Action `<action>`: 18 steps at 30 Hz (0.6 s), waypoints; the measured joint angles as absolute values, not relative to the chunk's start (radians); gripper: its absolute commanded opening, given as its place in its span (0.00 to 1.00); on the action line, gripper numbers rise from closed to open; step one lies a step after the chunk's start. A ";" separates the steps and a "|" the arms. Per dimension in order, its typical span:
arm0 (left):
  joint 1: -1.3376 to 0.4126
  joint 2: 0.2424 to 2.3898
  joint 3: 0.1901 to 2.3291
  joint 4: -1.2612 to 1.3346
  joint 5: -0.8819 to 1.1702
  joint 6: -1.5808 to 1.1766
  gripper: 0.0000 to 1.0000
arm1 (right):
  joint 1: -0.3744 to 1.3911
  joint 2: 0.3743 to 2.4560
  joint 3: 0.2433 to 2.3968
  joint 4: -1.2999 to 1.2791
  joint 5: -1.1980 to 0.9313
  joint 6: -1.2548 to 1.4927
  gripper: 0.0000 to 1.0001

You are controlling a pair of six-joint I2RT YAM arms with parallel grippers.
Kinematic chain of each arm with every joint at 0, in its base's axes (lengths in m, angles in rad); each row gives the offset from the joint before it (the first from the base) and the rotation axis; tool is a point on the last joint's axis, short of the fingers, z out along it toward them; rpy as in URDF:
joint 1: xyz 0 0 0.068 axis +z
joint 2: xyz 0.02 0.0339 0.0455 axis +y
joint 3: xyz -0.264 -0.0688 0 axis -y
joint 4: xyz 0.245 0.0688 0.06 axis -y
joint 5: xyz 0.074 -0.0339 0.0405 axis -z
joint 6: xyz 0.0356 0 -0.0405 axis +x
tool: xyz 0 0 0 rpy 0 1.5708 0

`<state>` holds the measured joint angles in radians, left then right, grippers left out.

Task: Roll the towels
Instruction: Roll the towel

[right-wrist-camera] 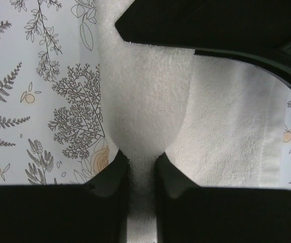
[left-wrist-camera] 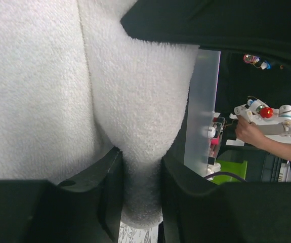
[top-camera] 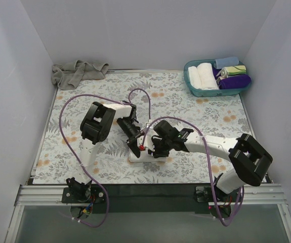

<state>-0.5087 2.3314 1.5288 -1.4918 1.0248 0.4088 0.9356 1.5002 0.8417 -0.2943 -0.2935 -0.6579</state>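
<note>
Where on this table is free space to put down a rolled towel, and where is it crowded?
Free: the far middle of the table, between the grey towel and the basket; also the right side, between basket and right arm. Crowded: the centre, where the left claw and right claw both pinch the white towel.

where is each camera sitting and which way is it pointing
Top external: fixed above and behind the arms, looking down on the floral table; both arms show, left gripper and right gripper meeting over the white towel.
Left wrist: on the left arm, looking along its fingers, which pinch a towel fold.
Right wrist: on the right arm, looking down past its fingers at towel and table.
Shared: both wrist views show the white towel pinched between dark fingers.
</note>
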 measured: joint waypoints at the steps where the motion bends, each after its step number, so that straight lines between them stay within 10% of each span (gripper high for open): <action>1: -0.508 2.330 1.529 -1.492 1.022 0.408 0.32 | 0.935 1.506 0.842 -0.286 -0.295 -0.661 0.03; 7: -0.472 2.229 1.472 -1.392 0.983 0.399 0.50 | 0.934 1.509 0.844 -0.282 -0.321 -0.660 0.01; 18: -0.219 1.774 1.352 -1.060 0.827 0.378 0.56 | 0.870 1.660 1.014 -0.468 -0.511 -0.545 0.01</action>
